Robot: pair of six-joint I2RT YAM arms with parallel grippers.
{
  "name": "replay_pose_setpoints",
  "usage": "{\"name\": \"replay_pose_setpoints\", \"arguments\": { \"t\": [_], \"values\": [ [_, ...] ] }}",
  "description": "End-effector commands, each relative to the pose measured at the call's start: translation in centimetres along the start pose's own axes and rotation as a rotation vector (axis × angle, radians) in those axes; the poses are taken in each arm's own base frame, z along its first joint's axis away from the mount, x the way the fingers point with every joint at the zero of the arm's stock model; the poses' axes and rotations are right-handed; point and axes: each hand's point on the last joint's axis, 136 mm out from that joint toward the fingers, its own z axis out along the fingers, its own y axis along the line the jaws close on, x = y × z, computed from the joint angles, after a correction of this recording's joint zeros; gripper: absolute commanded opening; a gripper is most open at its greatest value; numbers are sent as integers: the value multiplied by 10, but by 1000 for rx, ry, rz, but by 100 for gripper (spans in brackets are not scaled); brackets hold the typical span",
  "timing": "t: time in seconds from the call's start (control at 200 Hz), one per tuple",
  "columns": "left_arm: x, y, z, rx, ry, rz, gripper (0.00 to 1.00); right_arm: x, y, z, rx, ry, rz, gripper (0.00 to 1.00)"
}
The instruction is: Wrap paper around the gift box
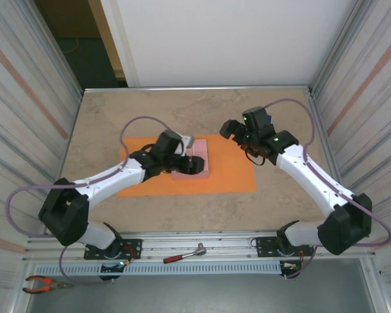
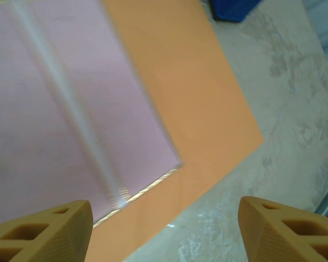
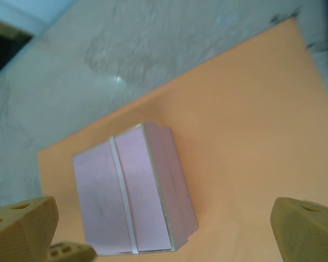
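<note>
left gripper point(image 2: 164, 232) with fingers apart and empty, low over the gift box point(image 1: 201, 155); right gripper point(image 3: 164, 229) spread wide too, holding nothing, near the far right corner of the paper point(image 1: 231, 175). box on the flat orange sheet, mid-table point(image 1: 117, 117), toward the sheet's far edge. probably placement done, folding not yet begun. next: pinch a sheet edge, lift, lay over the box without shoving it

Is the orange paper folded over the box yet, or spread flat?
Spread flat: the paper lies on the table under the box, whose pink top is bare.
</note>
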Motion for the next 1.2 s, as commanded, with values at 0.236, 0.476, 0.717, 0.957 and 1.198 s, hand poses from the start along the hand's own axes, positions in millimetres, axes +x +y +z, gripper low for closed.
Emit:
{"name": "replay_pose_setpoints", "arguments": {
  "t": [0.236, 0.476, 0.717, 0.957, 1.198],
  "values": [
    [5, -77, 79, -62, 47, 280, 78, -52, -53, -98, 175, -258, 200, 98],
    [14, -99, 127, -61, 73, 330, 80, -70, -46, -140, 80, -356, 222, 98],
    [30, -109, 168, -72, 127, 383, 83, -74, -44, -149, 55, -370, 205, 98],
    [41, -107, 180, -82, 164, 408, 86, -70, -38, -153, -32, -350, 196, 98],
    [52, -103, 190, -114, 189, 441, 86, -73, -39, -154, -56, -350, 187, 98]
  ]
}}
